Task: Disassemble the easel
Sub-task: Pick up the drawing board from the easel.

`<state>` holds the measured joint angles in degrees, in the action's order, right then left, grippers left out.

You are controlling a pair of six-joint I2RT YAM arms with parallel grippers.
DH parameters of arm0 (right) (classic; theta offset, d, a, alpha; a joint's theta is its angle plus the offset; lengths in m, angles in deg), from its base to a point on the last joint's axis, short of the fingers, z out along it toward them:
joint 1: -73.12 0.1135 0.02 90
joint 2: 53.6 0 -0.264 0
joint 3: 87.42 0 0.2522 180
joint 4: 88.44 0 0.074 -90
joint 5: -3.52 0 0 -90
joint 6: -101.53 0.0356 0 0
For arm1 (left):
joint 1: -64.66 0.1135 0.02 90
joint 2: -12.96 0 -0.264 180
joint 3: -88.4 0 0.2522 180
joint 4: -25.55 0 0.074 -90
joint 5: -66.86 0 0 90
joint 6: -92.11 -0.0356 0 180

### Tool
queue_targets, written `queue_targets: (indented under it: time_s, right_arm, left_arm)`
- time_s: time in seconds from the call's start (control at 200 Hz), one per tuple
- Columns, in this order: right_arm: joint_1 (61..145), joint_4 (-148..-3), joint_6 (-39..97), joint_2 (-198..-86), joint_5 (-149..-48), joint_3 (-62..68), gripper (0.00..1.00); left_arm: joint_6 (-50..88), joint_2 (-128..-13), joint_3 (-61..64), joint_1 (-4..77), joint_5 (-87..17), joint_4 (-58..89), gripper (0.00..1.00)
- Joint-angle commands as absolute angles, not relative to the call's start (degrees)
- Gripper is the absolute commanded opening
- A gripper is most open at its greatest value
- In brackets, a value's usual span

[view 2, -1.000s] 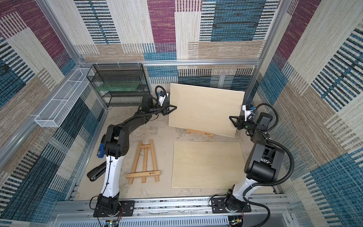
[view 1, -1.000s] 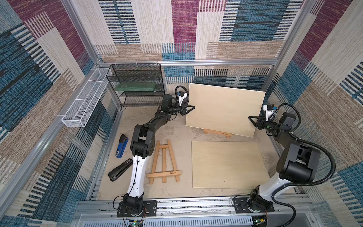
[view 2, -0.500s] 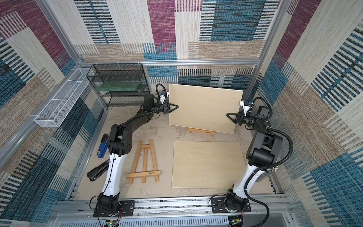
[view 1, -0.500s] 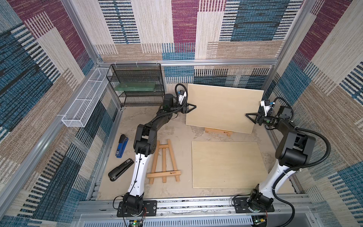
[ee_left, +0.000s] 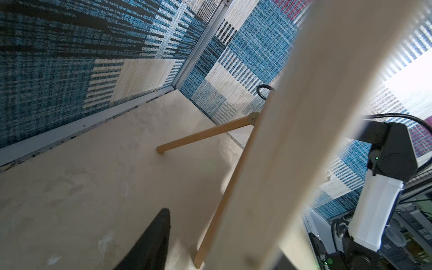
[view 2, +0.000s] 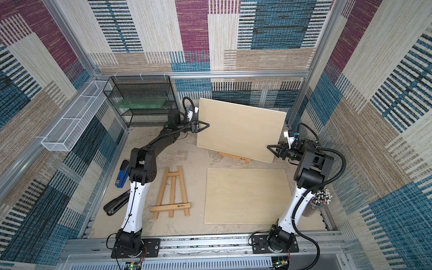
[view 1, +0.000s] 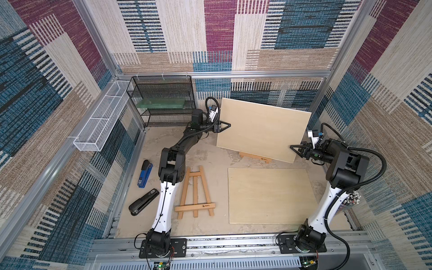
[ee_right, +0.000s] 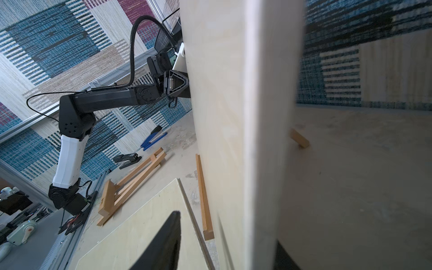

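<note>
We see the easel upright at back of the bench, carrying the board; the left gripper and right gripper straddle opposite board edges, both released, gap showing in wrist views; easel ledge logo too small to read

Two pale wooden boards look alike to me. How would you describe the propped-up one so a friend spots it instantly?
Find the black wire shelf at the back. Beside it the board stands on a small easel, the left end effector and right end effector at its side edges. Its twin lies flat in front; this one stands on edge.
</note>
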<state>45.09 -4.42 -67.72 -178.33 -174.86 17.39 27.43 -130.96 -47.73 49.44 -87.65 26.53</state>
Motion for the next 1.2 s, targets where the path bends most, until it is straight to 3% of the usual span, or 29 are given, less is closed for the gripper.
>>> queue_targets:
  time_s: [0.0, 0.381, 0.576, 0.701, 0.921, 0.972, 1.192]
  right_arm:
    - [45.6, 3.6, -75.9, -178.3, -183.2, 16.3, 0.44]
    - [46.9, 3.7, -75.3, -178.9, -183.2, 19.7, 0.32]
    - [47.3, 3.7, -75.1, -180.5, -183.3, 21.7, 0.14]
    - [47.7, 3.6, -75.5, -180.3, -183.2, 21.4, 0.14]
    - [47.3, 3.6, -76.3, -178.3, -183.3, 21.7, 0.09]
    - [47.0, 3.7, -76.6, -177.9, -183.2, 21.7, 0.04]
    - [46.8, 3.7, -76.8, -177.3, -183.2, 23.1, 0.01]
  left_arm:
    - [29.0, -131.0, -48.3, 49.6, -90.3, 27.9, 0.51]
    - [29.8, -131.9, -48.7, 49.5, -90.5, 28.7, 0.4]
    - [31.6, -132.7, -48.6, 49.5, -90.9, 30.7, 0.38]
    - [33.7, -132.4, -48.3, 49.4, -91.6, 33.1, 0.36]
    - [34.7, -131.7, -49.2, 49.4, -92.4, 34.3, 0.26]
    - [35.1, -131.6, -49.3, 49.4, -92.6, 34.7, 0.22]
    - [38.8, -131.5, -48.7, 49.5, -93.3, 38.9, 0.02]
